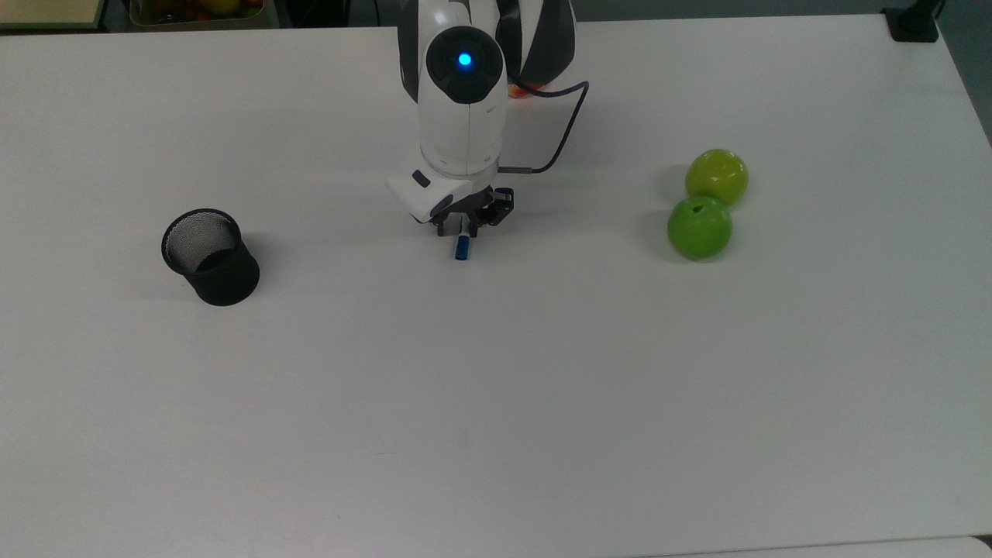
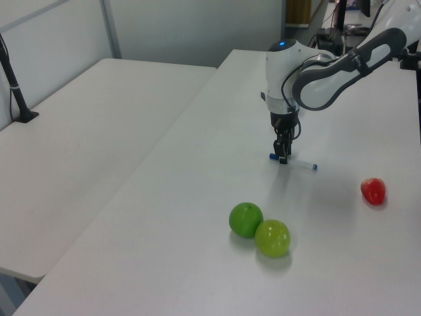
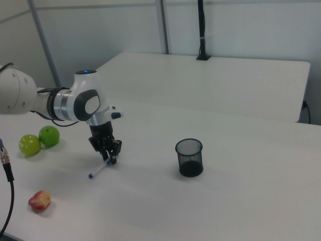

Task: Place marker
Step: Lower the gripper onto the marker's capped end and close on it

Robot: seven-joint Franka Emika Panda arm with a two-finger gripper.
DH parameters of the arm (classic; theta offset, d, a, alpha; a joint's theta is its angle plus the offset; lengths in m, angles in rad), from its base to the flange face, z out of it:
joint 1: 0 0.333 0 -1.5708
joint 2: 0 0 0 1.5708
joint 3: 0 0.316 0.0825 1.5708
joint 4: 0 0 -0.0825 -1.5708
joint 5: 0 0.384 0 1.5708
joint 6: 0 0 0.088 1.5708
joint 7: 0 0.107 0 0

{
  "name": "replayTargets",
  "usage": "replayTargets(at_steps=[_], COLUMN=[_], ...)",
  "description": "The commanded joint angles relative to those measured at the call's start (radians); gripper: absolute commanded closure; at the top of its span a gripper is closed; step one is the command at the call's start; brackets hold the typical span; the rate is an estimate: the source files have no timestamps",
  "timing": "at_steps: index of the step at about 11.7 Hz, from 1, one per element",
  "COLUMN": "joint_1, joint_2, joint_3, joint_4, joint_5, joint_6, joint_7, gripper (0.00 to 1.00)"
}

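Marker (image 1: 462, 246) flat on white table (image 1: 496, 387), between black mesh cup (image 1: 210, 256) and two green apples (image 1: 700, 226); gripper (image 1: 463, 227) low over its capped end, fingers narrowly astride, grip uncertain.

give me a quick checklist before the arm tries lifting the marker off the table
1. Gripper down at the marker: ok.
2. Fingers astride the barrel near the blue cap: ok in the top view.
3. Fingers closed on the marker: cannot tell.
4. Marker lying flat on the table: ok.
5. Mesh cup upright, mouth open: ok.
6. Apples and red fruit away from the marker: ok.
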Motion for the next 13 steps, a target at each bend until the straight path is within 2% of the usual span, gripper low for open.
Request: replayTargets(at_steps=[1,4,9,13], joint_1=[0.012,0.012,0.012,0.01], joint_2=[0.0,-0.001,-0.027,-0.073], joint_3=[-0.005,-0.005,-0.005,-0.005], joint_4=[-0.009,-0.008,-0.004,0.058], joint_5=[-0.013,-0.013,-0.011,-0.012], joint_6=[0.028,0.027,0.013,-0.133], joint_7=[0.015,0.017,0.017,0.015], gripper=[0.77,0.87,0.88,0.88])
